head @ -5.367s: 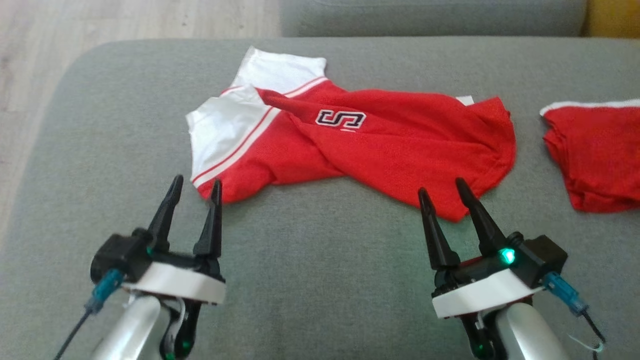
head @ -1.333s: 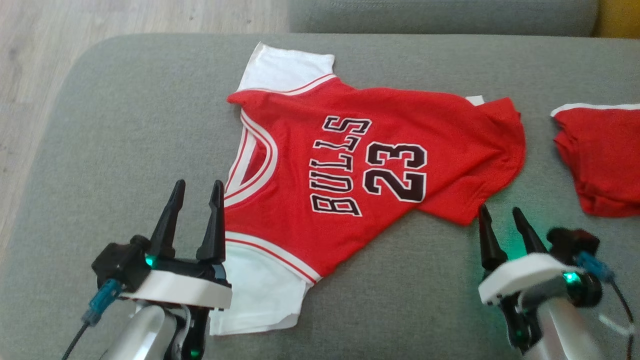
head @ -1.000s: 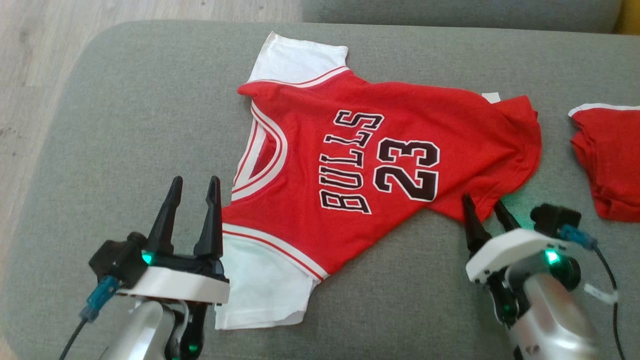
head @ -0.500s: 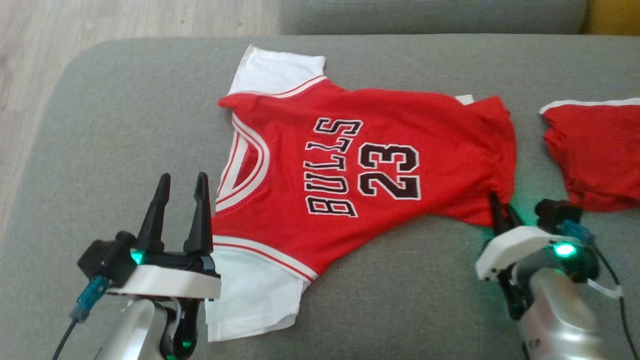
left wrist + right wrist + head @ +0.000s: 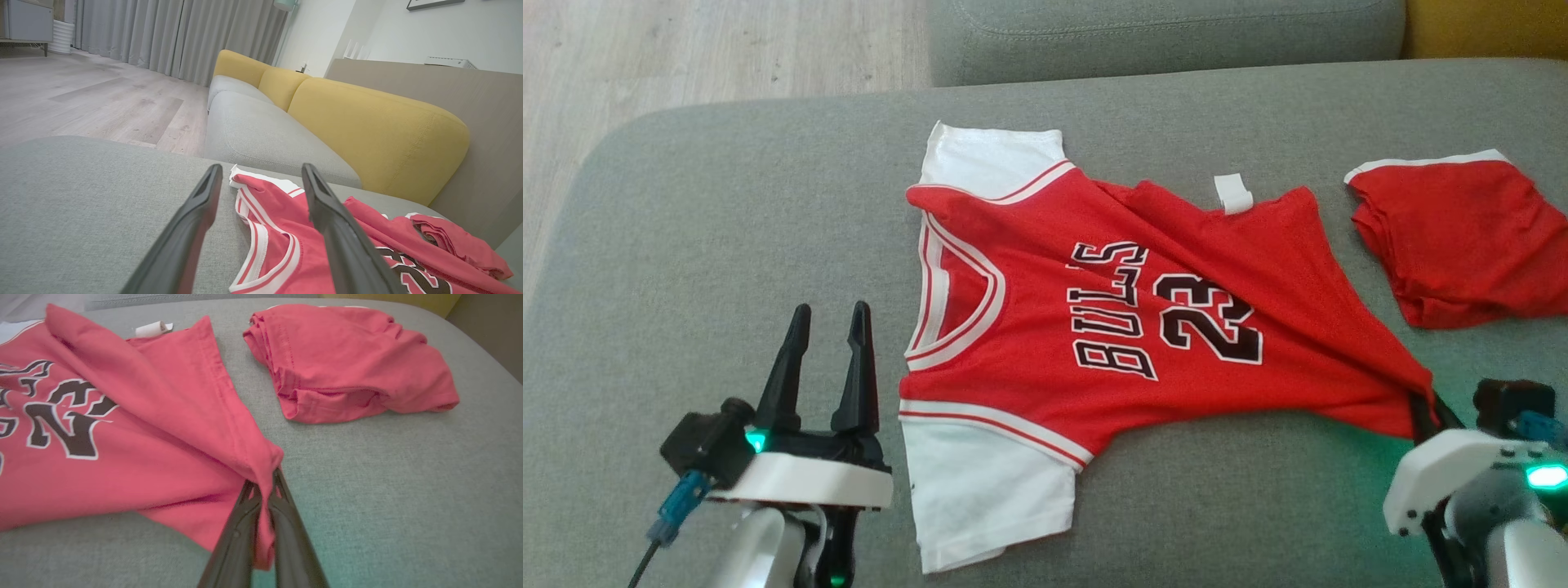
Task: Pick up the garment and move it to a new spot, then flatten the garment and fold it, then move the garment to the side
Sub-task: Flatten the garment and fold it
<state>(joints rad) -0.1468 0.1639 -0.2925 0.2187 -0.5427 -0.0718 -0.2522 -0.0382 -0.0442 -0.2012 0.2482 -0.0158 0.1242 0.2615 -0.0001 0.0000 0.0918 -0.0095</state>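
The garment (image 5: 1094, 318) is a red jersey with white sleeves and black "BULLS 23" lettering, spread on the grey couch seat. My right gripper (image 5: 1427, 408) is shut on the jersey's near right hem corner, pulling the cloth into a taut ridge. In the right wrist view the red hem (image 5: 265, 465) is pinched between the dark fingers (image 5: 286, 522). My left gripper (image 5: 825, 327) stands open just left of the jersey's near white sleeve (image 5: 988, 490), with nothing in it. In the left wrist view the jersey's neckline (image 5: 265, 245) lies between and beyond the open fingers (image 5: 196, 216).
A second red garment (image 5: 1454, 237) lies bunched at the right of the seat, also in the right wrist view (image 5: 347, 363). The grey couch (image 5: 727, 245) rounds off at the left, with wooden floor (image 5: 686, 49) beyond. Yellow back cushions (image 5: 367, 130) stand behind.
My right gripper has shut on the jersey's near right hem corner and drawn it toward me and to the right. The head camera has shifted. The left gripper stays open.
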